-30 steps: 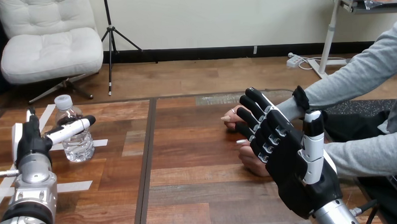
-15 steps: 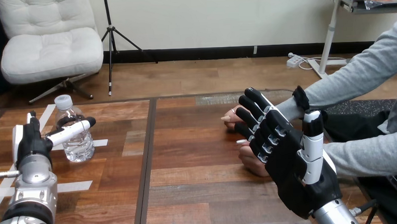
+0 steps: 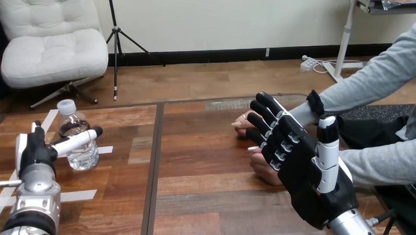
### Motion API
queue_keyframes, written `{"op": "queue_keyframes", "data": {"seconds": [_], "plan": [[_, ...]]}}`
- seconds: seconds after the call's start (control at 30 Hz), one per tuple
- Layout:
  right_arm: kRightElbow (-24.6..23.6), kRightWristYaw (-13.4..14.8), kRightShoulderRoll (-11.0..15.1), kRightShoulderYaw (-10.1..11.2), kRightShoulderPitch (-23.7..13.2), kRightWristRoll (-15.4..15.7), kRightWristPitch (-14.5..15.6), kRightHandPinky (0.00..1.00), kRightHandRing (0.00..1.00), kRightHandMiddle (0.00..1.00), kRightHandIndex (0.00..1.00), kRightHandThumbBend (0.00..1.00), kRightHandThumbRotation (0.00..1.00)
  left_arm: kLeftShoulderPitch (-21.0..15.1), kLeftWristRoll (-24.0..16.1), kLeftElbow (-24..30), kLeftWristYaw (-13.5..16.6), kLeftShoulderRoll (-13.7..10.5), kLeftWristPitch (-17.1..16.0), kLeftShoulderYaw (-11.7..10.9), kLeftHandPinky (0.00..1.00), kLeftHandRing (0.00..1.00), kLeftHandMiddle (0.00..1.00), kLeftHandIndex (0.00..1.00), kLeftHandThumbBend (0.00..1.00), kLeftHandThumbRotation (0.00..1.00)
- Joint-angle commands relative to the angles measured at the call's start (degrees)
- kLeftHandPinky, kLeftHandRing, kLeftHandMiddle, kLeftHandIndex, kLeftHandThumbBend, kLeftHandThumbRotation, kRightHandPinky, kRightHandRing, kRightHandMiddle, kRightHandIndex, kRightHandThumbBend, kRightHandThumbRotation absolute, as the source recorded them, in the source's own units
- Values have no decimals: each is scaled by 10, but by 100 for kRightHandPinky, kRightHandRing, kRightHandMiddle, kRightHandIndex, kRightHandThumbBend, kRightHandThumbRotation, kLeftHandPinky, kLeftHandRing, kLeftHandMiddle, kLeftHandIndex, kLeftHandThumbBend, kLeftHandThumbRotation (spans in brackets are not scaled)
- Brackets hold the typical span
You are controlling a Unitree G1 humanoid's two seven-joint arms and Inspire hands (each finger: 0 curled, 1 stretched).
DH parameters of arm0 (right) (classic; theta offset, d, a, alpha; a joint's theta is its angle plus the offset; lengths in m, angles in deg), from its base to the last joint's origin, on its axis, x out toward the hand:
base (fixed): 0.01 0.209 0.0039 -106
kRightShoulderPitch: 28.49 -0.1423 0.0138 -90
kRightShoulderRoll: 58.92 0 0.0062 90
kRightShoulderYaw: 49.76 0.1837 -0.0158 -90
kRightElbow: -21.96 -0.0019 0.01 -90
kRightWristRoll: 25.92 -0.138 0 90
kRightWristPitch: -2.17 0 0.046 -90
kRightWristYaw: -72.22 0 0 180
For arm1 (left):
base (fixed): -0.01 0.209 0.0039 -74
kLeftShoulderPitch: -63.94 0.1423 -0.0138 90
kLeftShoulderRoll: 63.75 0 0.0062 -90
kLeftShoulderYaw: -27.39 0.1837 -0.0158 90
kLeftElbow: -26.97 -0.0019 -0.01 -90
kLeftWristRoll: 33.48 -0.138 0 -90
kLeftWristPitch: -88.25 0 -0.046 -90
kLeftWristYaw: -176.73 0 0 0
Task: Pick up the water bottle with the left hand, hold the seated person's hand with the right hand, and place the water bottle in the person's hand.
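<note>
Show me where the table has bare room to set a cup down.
Bare: the middle of the table, between the water bottle and the person's hands, down to the near edge. Crowded: the left, with the bottle, white tape strips and left robot hand; the right, where the right robot hand stands before the person's hands.

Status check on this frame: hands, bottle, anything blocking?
Left hand open at water bottle, one straight finger across its front. Bottle upright on table, not lifted. Right hand open before the person's hands, no grasp. Nothing between bottle and person.
</note>
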Motion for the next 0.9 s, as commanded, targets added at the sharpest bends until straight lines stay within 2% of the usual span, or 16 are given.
{"op": "queue_keyframes", "data": {"seconds": [0.0, 0.33, 0.87], "plan": [[-35, 3, -11, 2, -21, -5, -7, 100, 100, 98, 95, 92, 100, -52, -9, 11, -6, 1, 7, 11, 100, 100, 100, 100, 89, 24], [-32, 0, -12, 3, -22, -9, -8, 100, 100, 98, 95, 92, 100, -54, -13, 14, -8, 3, 14, 17, 100, 100, 100, 100, 88, 24], [-35, 0, -12, 2, -20, -9, -7, 100, 100, 99, 96, 92, 100, -57, -19, 8, -10, 6, 6, 23, 100, 100, 100, 100, 87, 21]]}}
